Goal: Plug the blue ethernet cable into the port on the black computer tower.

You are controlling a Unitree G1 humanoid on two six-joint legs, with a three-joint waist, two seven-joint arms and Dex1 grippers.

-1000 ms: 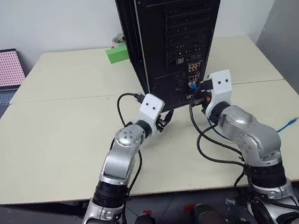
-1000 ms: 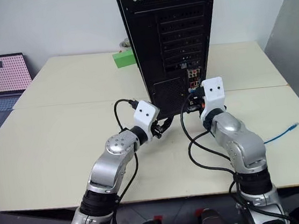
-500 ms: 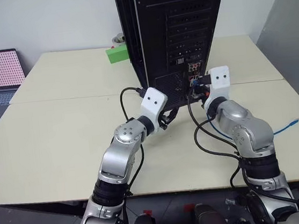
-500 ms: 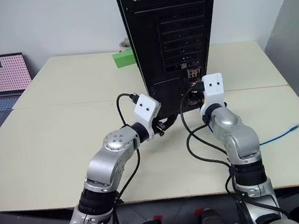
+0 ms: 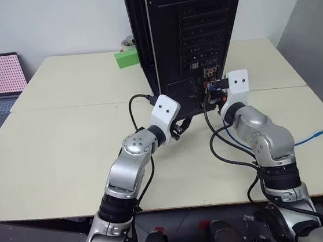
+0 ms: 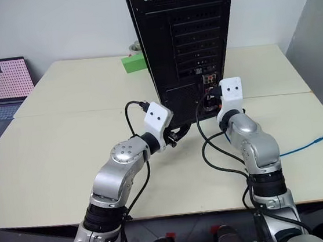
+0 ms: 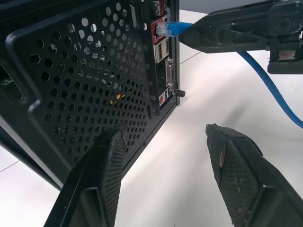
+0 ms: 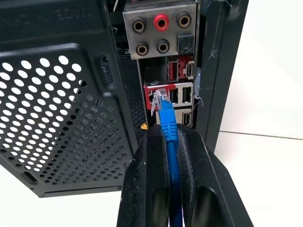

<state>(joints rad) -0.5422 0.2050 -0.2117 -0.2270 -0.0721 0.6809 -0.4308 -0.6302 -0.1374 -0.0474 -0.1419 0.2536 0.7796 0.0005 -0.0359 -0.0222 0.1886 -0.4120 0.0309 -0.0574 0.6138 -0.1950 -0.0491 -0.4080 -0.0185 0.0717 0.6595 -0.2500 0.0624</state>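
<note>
Since the earlier frame, your right arm has edged toward the tall black perforated-metal computer tower (image 5: 190,36), which stands at twelve o'clock on the cream table (image 5: 65,143).

Head view: your right gripper (image 5: 212,92) sits at the rear connectors; the thin light-blue ethernet cable (image 5: 312,136) trails to three o'clock.

Left wrist view: your left gripper (image 7: 173,156) is spread, grasping nothing, near the tower's base.

Right wrist view: your right gripper (image 8: 169,139) is clenched on the cable, its clear plug at the small metal-rimmed port (image 8: 152,97); whether seated, you cannot tell.
</note>
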